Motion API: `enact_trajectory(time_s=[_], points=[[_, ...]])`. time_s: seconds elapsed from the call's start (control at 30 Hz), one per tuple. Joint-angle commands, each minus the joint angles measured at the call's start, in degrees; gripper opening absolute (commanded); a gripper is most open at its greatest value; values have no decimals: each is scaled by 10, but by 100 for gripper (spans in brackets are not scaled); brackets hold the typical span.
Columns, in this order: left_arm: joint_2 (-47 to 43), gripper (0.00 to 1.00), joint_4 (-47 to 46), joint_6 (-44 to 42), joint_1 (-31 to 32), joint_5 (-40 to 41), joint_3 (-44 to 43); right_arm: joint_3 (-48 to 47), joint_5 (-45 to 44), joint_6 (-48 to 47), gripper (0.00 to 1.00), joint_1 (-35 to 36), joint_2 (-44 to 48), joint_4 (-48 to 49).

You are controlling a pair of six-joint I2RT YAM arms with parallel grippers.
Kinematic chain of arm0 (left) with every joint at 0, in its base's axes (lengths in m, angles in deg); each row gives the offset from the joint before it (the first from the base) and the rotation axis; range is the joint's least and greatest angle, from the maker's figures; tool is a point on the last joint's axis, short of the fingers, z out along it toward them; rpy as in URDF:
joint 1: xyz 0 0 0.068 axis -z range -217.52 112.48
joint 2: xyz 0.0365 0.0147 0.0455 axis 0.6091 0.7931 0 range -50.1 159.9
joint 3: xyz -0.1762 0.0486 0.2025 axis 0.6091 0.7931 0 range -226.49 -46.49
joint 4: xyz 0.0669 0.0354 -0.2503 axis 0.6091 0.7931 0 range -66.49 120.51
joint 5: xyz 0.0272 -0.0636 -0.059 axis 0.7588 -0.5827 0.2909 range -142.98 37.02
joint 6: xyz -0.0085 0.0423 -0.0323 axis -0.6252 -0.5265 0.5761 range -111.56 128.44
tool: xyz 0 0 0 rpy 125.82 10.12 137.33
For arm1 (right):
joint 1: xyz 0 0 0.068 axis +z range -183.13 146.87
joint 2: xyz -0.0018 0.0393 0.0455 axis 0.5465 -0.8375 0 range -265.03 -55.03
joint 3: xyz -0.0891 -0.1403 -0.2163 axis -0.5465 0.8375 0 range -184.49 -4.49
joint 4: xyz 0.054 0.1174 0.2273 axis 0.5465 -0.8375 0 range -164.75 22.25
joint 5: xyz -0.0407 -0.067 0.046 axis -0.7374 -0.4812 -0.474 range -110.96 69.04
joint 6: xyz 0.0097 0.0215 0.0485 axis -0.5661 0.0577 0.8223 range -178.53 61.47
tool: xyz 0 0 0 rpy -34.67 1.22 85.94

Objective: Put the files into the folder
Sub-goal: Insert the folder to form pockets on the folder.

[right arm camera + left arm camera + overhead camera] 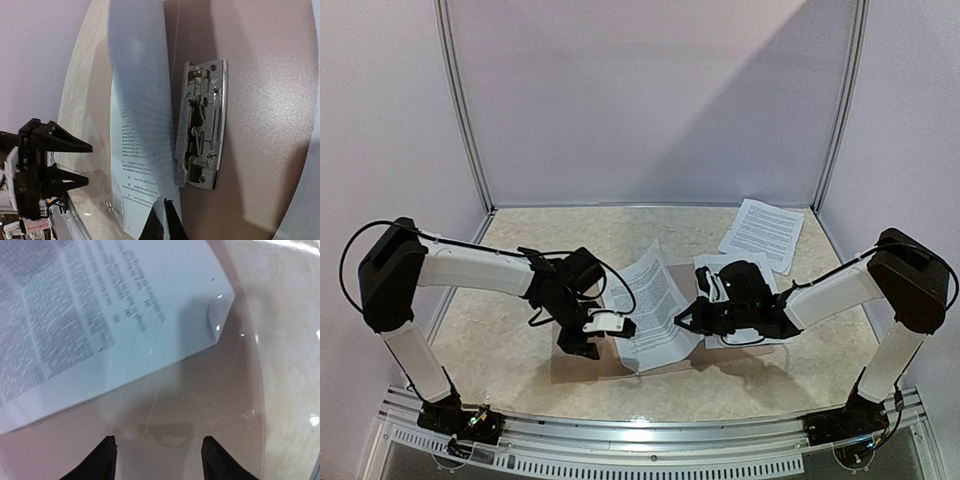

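Noted one white paper sheet densely printed in black [655, 300], lying bowed on the open tan-brown flat folder [720, 358], near the middle of the beige speckled table [520, 300]; in the left wrist view, same sheet [100, 305] seen with one corner resting on the folder's clear glossy plastic leaf [240, 390]; in the right wrist view, sheet [137, 140] lying just beside the grey metal clip mechanism [200, 125] fixed to the folder's inner face [265, 125], not under it.

Counted further files: more white printed sheets [707, 264] on the folder's right half, partly hidden beneath the right arm; a loose stack of white printed sheets [762, 232] well apart at the far right of the table.

Left gripper [160, 460]: hovering over the plastic leaf at the near edge of the folder, jaws roughly half apart, nothing between them. Right gripper [162, 227]: jaws fully together, tips at the near edge of the sheet; cannot tell whether pinching the paper or merely lying on it.

Judged progress: early; sheets laid on the folder but one unsquared and still curling; remaining sheets yet to be brought over; cover yet to be closed.
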Motion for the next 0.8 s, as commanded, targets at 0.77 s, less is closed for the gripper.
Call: enact_trajectory(time_s=[0.77], points=[[-88,59,-49,33,-145,99,192,-65,-33,72,0,3,-62,-54]])
